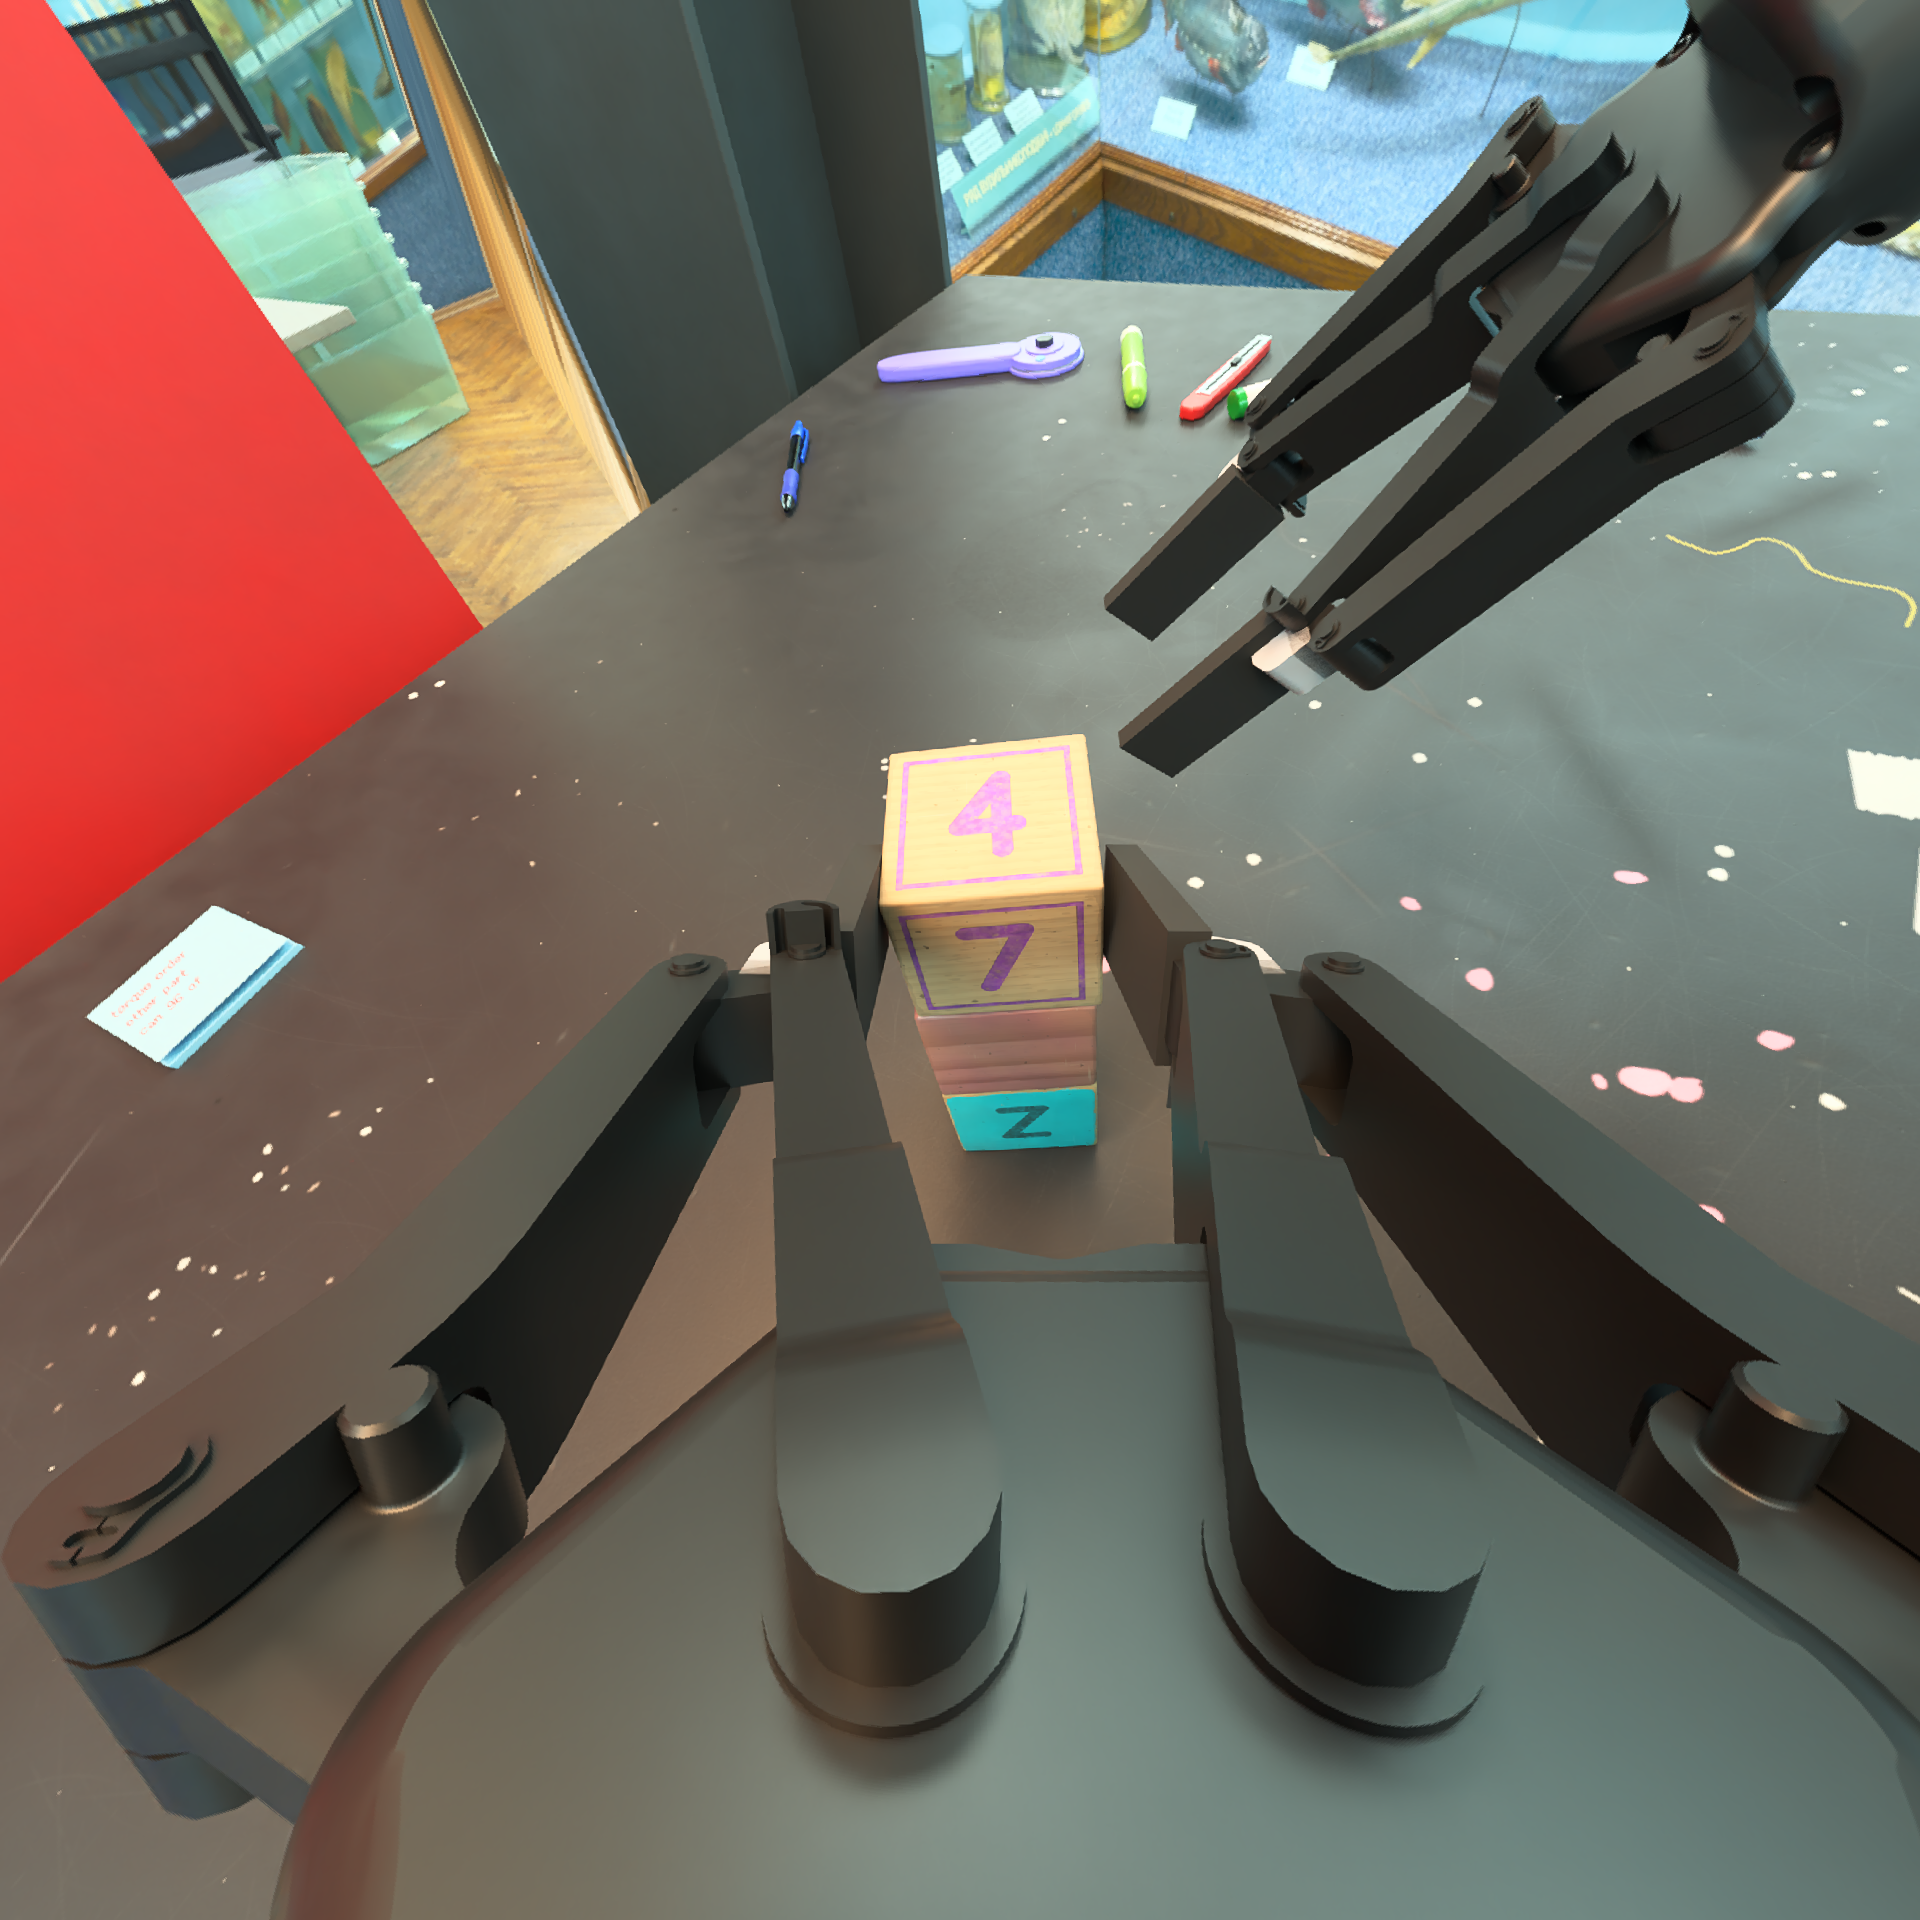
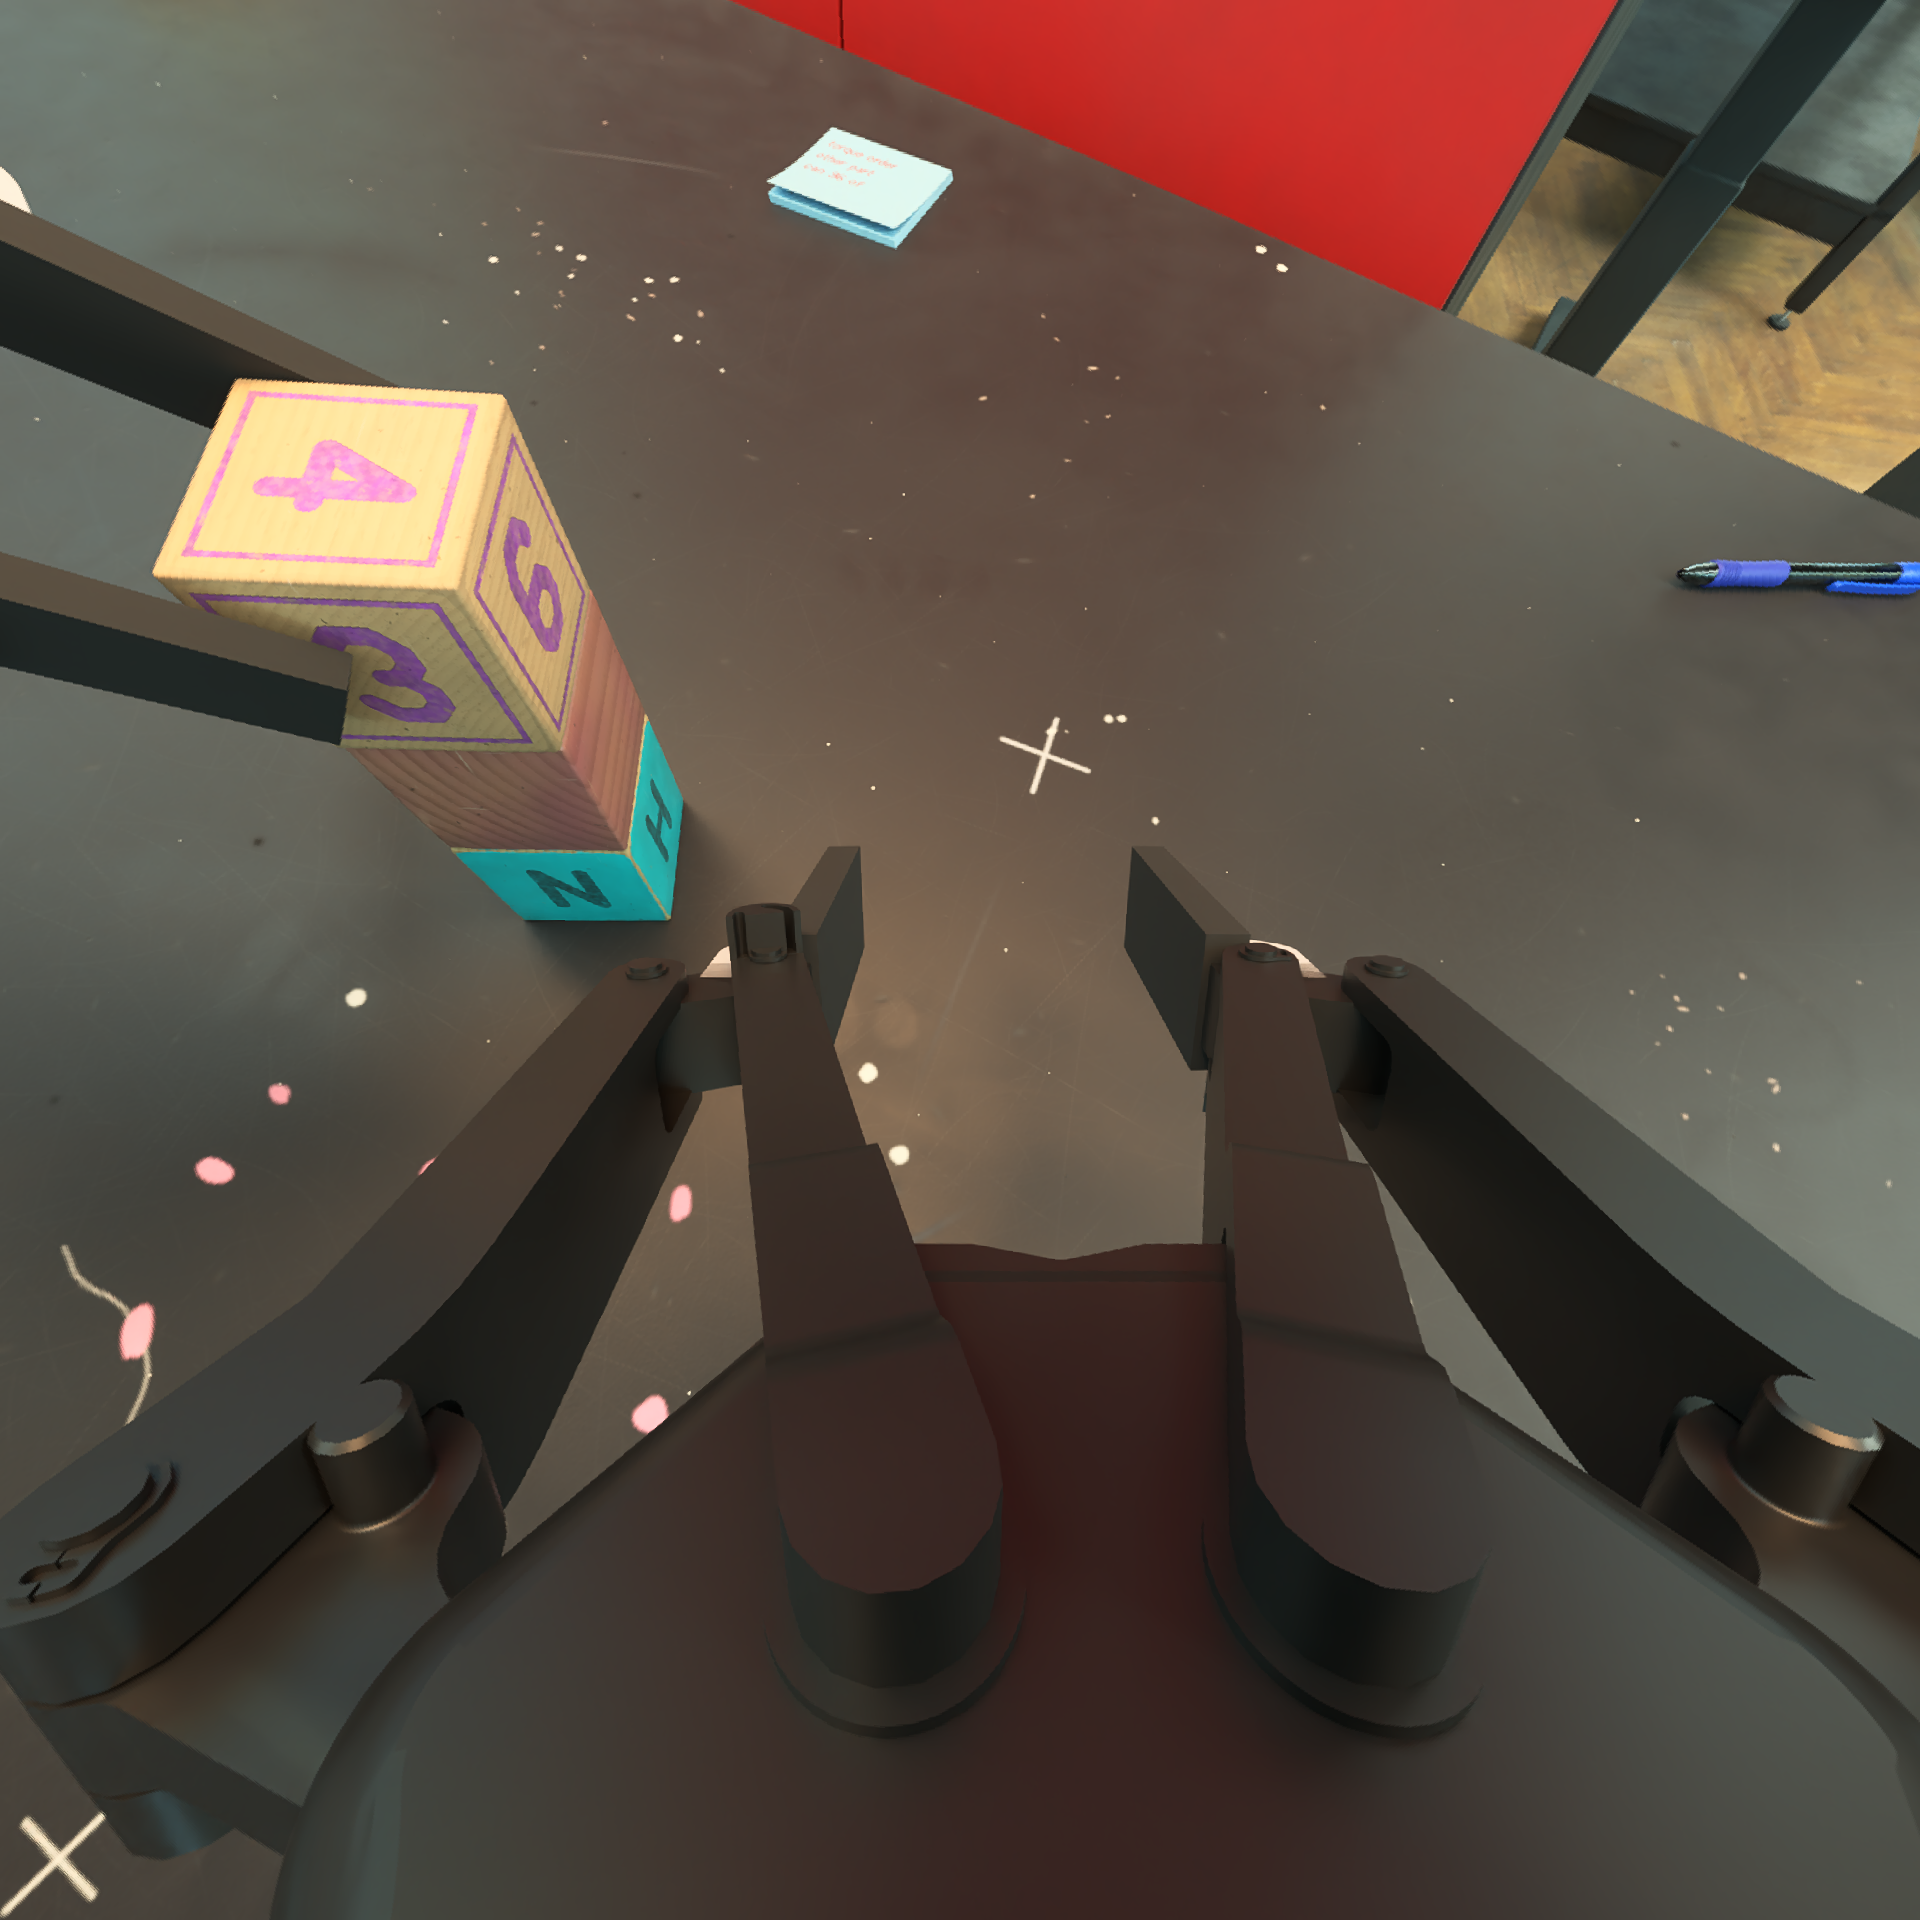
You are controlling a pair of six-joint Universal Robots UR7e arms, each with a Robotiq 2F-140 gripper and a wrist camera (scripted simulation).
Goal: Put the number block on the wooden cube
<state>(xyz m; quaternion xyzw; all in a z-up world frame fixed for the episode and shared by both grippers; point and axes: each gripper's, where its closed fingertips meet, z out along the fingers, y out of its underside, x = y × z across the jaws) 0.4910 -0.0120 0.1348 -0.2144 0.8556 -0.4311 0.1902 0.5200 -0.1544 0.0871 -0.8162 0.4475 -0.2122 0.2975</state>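
Observation:
The number block [image 1: 987,821] is a light wooden cube with purple digits. It sits on top of the pinkish wooden cube [image 1: 1006,1049], which rests on a teal letter block [image 1: 1023,1120], making a three-high stack on the dark table. My left gripper [image 1: 997,873] has its fingers against both sides of the number block. From the right wrist view the stack stands at the left, number block [image 2: 322,478] over wooden cube [image 2: 499,800] over teal block [image 2: 566,888]. My right gripper [image 2: 992,873] is open and empty, hovering beside the stack, and it also shows in the left wrist view [image 1: 1138,675].
A blue sticky-note pad [image 1: 197,987] lies left of the stack. A blue pen [image 1: 795,464], a purple tool [image 1: 982,361], a green marker [image 1: 1132,366] and a red cutter [image 1: 1226,376] lie near the far table edge. A red panel [image 1: 156,468] stands beyond the left edge.

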